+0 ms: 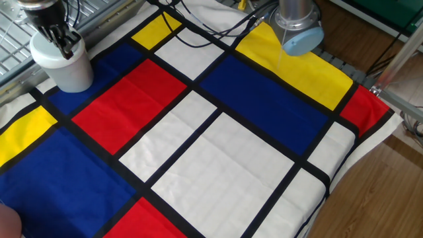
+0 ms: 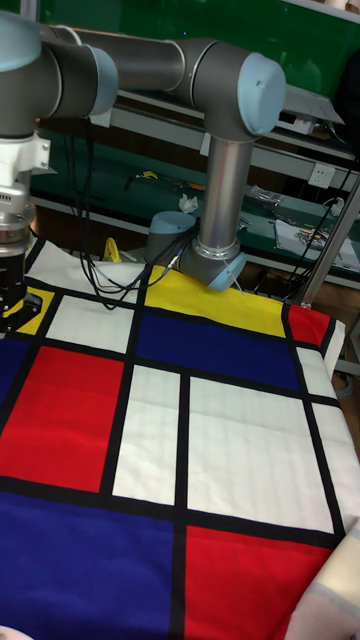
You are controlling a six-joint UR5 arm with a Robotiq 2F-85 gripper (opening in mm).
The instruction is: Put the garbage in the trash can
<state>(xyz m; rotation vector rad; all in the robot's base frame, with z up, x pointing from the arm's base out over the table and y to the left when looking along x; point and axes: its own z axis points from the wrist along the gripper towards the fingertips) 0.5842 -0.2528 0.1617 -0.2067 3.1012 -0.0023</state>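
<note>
The trash can [image 1: 67, 71], a plain white cup, stands on the blue patch at the far left of the cloth. My gripper [image 1: 65, 45] hangs straight down over its rim and opening, dark fingers drawn close together with no gap showing between them. The garbage is hidden; no paper wad shows between the fingers or on the cloth. In the tall fixed view only the gripper [image 2: 14, 303] shows at the left edge, and the trash can is out of view.
The arm's base [image 1: 299, 26] stands at the back behind the yellow patch, with black cables [image 1: 198, 33] trailing over the cloth's rear. A metal rack [image 1: 16, 39] lies behind the cup. The cloth's right edge [image 1: 344, 172] drops to a wooden floor.
</note>
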